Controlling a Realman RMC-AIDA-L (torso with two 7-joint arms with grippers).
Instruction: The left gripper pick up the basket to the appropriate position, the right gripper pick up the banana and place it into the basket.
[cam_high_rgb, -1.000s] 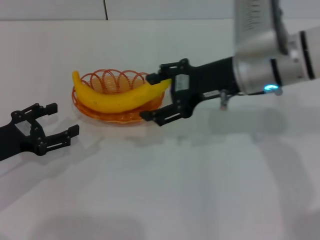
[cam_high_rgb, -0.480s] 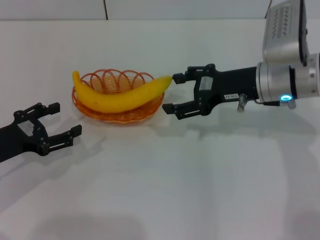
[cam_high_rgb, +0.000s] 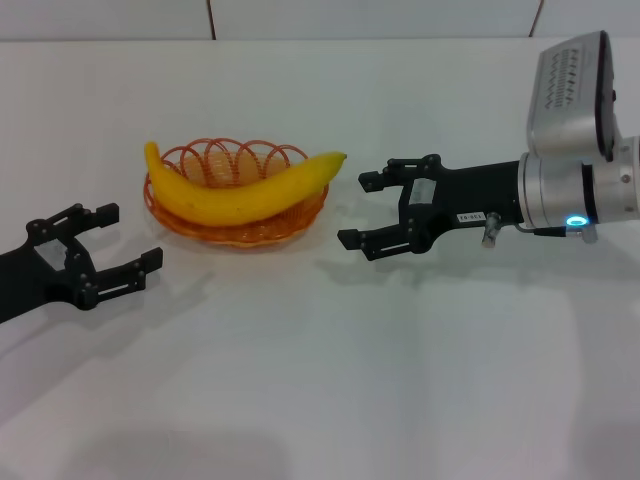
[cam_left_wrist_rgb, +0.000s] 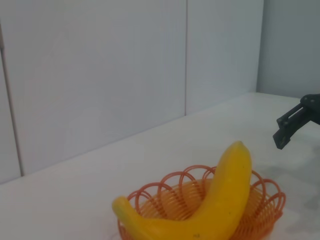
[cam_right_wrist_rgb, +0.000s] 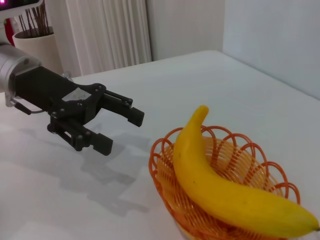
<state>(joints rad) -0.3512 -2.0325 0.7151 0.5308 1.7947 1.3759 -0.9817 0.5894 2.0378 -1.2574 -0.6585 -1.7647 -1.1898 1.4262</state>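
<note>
We see the banana (cam_high_rgb: 243, 189) lying across the basket (cam_high_rgb: 236, 228) on the white table (cam_high_rgb: 320, 380), both ends overhanging the rim; right gripper (cam_high_rgb: 368, 210) sits just beside the banana's tip, jaws spread, holding nothing; left gripper (cam_high_rgb: 128, 242) rests near the basket's other side, jaws apart, also empty.

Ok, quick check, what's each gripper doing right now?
Left gripper: open, holding nothing, on the table left of the basket.
Right gripper: open, holding nothing, just right of the banana, which lies across the basket.
</note>
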